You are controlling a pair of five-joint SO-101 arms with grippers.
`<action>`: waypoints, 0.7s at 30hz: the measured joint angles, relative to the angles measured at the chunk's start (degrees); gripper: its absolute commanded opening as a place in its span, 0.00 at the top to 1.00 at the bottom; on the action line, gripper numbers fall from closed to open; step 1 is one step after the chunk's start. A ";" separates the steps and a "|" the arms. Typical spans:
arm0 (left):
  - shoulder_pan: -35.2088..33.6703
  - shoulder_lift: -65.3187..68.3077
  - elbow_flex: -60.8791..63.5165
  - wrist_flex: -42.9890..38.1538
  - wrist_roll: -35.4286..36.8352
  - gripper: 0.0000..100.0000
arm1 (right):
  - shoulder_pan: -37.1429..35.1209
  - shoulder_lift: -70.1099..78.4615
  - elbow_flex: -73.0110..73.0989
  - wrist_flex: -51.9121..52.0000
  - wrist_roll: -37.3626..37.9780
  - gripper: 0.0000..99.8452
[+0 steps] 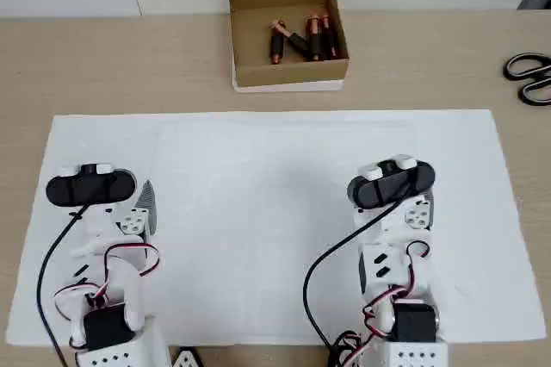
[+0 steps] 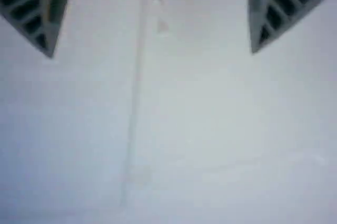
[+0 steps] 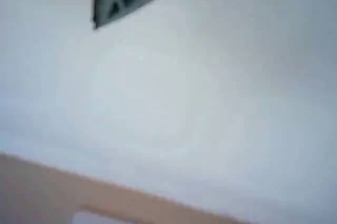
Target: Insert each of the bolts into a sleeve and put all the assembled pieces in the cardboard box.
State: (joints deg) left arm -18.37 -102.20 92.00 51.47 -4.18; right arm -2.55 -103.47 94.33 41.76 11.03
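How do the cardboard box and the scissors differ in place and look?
The cardboard box sits at the far middle of the table; the scissors lie at the high view's right edge. The box is brown and holds assembled pieces; the scissors have black handles. Both rest on bare table, off the white sheet.

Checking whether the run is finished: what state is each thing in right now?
White sheet: spread flat.
Cardboard box: open-topped, holding the pieces.
Assembled pieces: copper bolts in black sleeves, lying inside the box.
Left gripper: open, empty, over the sheet.
Right gripper: over the sheet; open or shut unclear.
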 measured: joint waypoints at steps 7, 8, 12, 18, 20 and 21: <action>0.00 0.00 3.69 0.00 0.00 0.77 | 0.00 0.09 1.67 -0.97 0.00 0.75; 0.00 0.00 4.22 0.00 0.00 0.77 | 0.00 0.09 1.67 -0.97 0.00 0.75; 0.00 0.00 4.48 0.00 0.00 0.77 | 0.00 0.09 1.67 1.23 0.00 0.75; 0.00 0.00 4.48 0.00 0.00 0.77 | 0.00 0.09 1.67 10.02 0.00 0.75; 0.00 0.00 4.48 0.00 0.00 0.77 | 0.00 0.09 1.67 10.81 0.00 0.75; 0.00 0.00 4.48 0.00 0.00 0.77 | 0.00 0.09 1.67 10.99 0.00 0.75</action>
State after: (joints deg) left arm -18.37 -102.20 96.48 51.47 -4.18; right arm -2.55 -103.38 96.00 52.75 11.03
